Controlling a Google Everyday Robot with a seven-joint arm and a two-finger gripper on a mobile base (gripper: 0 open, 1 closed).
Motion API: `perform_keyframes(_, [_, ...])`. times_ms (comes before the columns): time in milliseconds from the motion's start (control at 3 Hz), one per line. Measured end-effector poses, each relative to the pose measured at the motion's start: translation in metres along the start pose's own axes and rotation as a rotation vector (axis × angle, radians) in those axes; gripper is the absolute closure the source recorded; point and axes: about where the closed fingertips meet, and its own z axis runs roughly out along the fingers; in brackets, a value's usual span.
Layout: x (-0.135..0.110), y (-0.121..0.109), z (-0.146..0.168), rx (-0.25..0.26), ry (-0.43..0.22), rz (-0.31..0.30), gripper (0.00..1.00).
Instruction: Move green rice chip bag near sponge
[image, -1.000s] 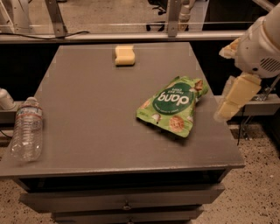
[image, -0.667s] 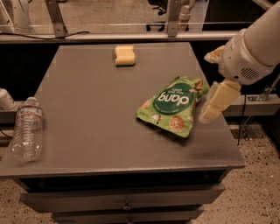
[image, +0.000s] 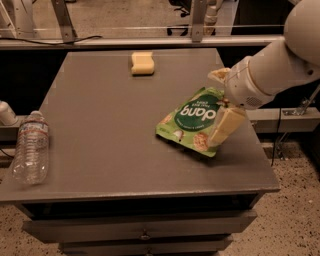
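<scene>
The green rice chip bag lies flat on the right part of the grey table, its "dang" lettering upside down to me. The pale-yellow sponge sits near the table's far edge, well apart from the bag. My gripper reaches in from the right on a white arm and hangs over the bag's right edge. It is open: one cream finger lies over the bag's near right corner, the other is by its far right corner. It holds nothing.
A clear plastic water bottle lies on its side at the table's left edge. A metal rail and frame legs run behind the table. Drawers sit below the front edge.
The arm has swung left from beside the table's right edge. The gripper now overlaps the bag's right side. Bag, sponge and bottle have not moved.
</scene>
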Motion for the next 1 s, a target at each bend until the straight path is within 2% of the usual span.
perform_keyframes(333, [-0.006, -0.006, 0.019, 0.003, -0.029, -0.035, 0.0])
perform_keyframes(667, [-0.01, -0.009, 0.03, 0.0, -0.042, -0.05, 0.18])
perform_keyframes(1000, [-0.012, -0.013, 0.031, 0.004, -0.046, -0.057, 0.42])
